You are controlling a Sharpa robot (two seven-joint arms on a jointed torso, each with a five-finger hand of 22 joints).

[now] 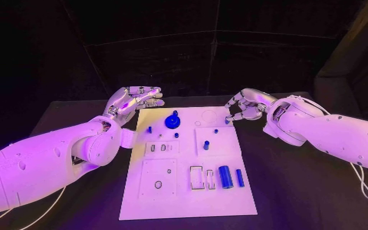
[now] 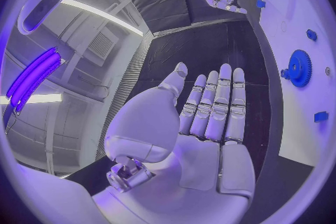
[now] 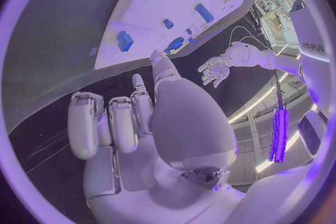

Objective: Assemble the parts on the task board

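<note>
The white task board lies in the middle of the table. A blue gear stands near its far edge, also seen as the gear from the left wrist. Two blue cylinders lie side by side near the front right. A small blue part and small pegs are scattered between. My left hand hovers at the board's far left corner, palm flat, fingers straight and empty. My right hand is at the far right corner with fingers bent, holding nothing; one fingertip is at the board's edge.
Black tabletop surrounds the board on all sides. Several empty recesses and outlined slots mark the board's near half. My left forearm runs along the board's left side and my right forearm lies off its right side.
</note>
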